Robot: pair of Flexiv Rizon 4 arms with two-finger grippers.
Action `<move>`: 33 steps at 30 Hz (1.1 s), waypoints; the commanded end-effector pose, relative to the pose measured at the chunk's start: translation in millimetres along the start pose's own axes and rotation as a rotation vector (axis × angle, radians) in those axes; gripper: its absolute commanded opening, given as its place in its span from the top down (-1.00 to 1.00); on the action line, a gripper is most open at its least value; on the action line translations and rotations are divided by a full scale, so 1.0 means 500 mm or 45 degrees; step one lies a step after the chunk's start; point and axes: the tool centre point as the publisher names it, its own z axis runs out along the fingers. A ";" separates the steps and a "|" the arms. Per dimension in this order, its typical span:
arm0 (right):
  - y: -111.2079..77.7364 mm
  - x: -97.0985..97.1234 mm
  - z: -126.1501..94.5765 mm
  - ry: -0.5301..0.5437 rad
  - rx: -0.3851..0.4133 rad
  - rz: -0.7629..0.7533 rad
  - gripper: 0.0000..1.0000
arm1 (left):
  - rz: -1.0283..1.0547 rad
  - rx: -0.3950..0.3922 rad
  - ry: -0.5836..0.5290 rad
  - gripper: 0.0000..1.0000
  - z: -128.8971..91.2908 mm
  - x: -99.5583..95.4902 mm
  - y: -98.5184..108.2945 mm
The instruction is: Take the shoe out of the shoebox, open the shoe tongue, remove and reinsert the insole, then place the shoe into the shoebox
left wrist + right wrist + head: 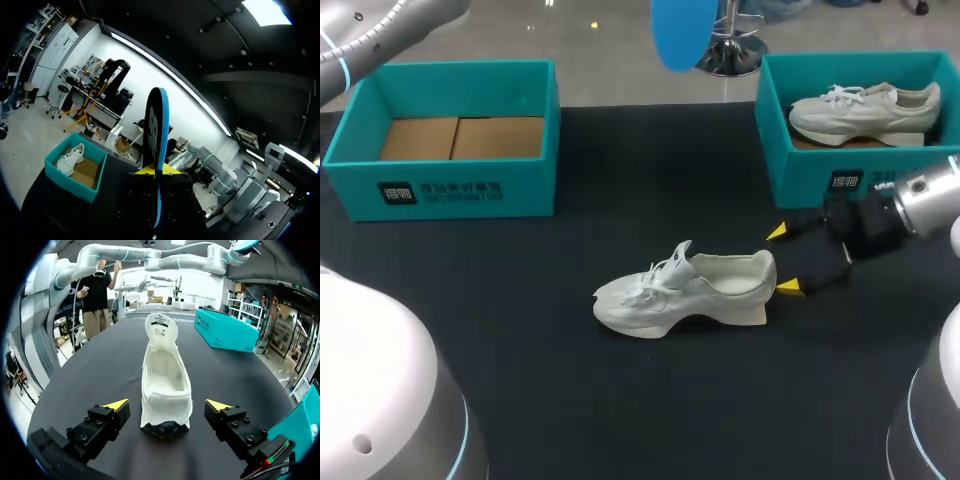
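A white sneaker (685,290) lies on the black table with its toe to the left and its tongue (161,330) raised. My right gripper (783,260) stands open just behind the heel, its yellow tips either side of it and apart from the shoe (165,380). The shoe's inside looks white and bare. The blue insole (156,125) stands upright, edge-on, with my left gripper (157,171) shut on its lower end. In the head view the insole (680,35) hangs high over the table's far edge, and the gripper holding it is out of sight.
An open teal shoebox (450,190) with a cardboard floor stands at the back left, also seen as the teal box (225,330) ahead of the right gripper. A second teal box (800,170) at the back right holds another white sneaker (865,110).
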 end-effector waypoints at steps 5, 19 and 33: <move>0.075 0.006 -0.059 0.039 0.602 0.058 -1.00 | 0.001 0.003 -0.002 1.00 0.001 0.001 0.003; 0.097 0.010 -0.067 0.008 0.814 0.068 -1.00 | 0.001 0.003 -0.002 1.00 0.001 0.001 0.003; 0.088 0.009 -0.068 -0.007 0.802 0.028 -1.00 | 0.001 0.003 -0.002 1.00 0.001 0.001 0.003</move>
